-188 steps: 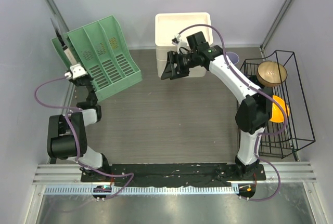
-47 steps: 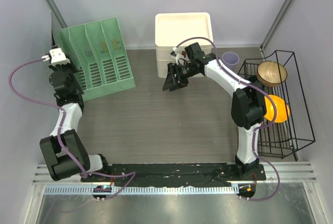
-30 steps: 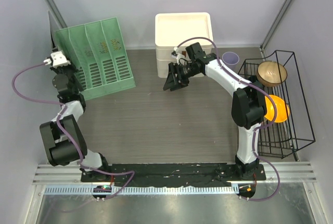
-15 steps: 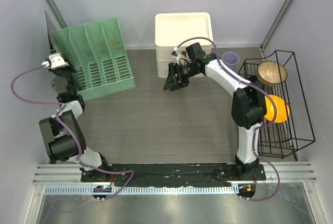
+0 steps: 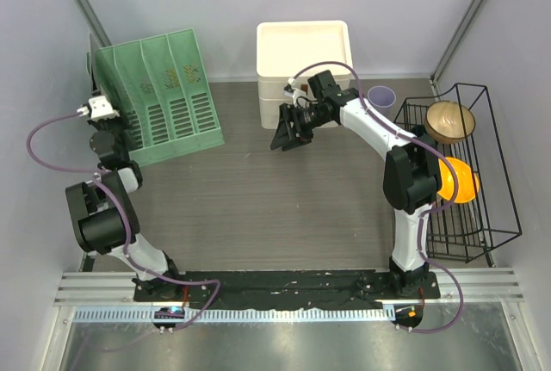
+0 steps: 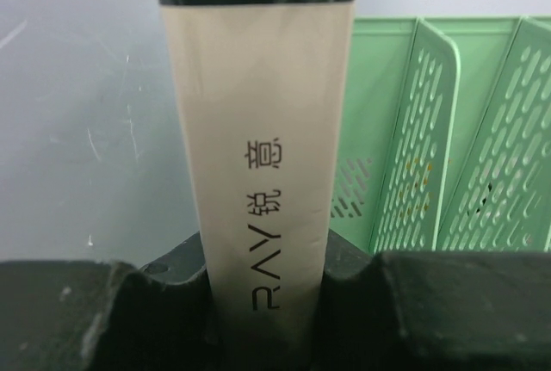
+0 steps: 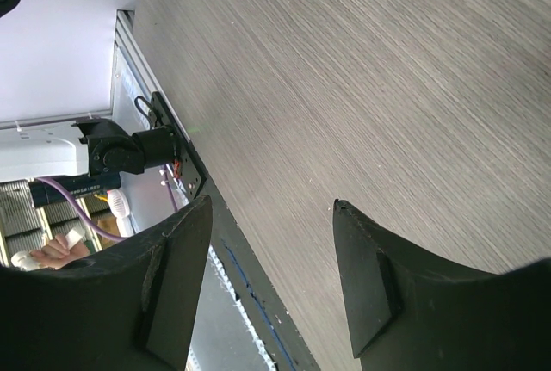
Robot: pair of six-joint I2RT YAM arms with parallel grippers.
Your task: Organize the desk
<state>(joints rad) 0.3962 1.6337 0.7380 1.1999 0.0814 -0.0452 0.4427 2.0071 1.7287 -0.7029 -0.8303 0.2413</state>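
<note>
Fine-grained, dark grey-brown wood table (image 5: 258,199): left claw (image 6: 267,298) clamped on a beige-spined notebook (image 6: 258,130), right claw (image 7: 271,216) spread apart above it.

Overhead view over desk (image 5: 258,207), close wrist views (desk in right's)

Overhead view lit brightly and evenly from above, with soft, faint shadows beneath the arms on the desk (image 5: 258,207); the metal sheet (image 5: 284,345) past its near edge gleams with pale glare and the white bin (image 5: 303,48) looks nearly washed out. Left wrist view: the notebook (image 6: 263,147) sits very close to the lens, slightly soft, its print legible. Right wrist view: sharp wood grain, dark soft-edged fingers (image 7: 370,285) of the right gripper (image 7: 271,302), an overexposed white corner at top left
</note>
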